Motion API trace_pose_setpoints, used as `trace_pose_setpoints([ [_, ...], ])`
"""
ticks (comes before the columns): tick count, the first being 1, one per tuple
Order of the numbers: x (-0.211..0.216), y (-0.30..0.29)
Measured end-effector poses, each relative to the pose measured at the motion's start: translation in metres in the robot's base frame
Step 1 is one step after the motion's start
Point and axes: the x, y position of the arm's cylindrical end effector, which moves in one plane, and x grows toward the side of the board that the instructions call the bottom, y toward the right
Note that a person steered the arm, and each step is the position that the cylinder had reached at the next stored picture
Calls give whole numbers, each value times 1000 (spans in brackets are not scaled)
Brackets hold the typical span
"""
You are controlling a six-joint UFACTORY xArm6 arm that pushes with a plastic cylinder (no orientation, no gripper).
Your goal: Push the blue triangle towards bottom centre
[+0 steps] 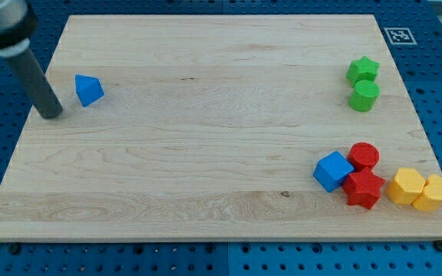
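I carry no jaws at all, only a dark rod, so there is nothing to open, close or hold; the work is done by my tip (52, 115) sliding on the tabletop (206, 153). My tip sits at the far left of the tabletop, close to its left edge. The blue triangle (89, 90) lies just beside it, to the right and slightly farther away, with a sliver of bare wood showing between us, so I judge we are not touching.

That is the relation everything turns on. The goal, the near edge at the middle, lies to the right and toward the view's bottom from the triangle. I am on its left and a little nearer than it, so a push from here would send it right and away, not toward the goal. I judge I must first go round to its far left side, then drive it diagonally down and right.

The path there looks open: the blue cube (333, 170), red blocks (363, 175), yellow blocks (419, 189) and green blocks (364, 83) are all well apart, on the right.
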Motion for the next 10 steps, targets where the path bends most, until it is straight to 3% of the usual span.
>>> trace_pose_setpoints([
  [3,-35,0],
  [6,-34,120],
  [10,45,220],
])
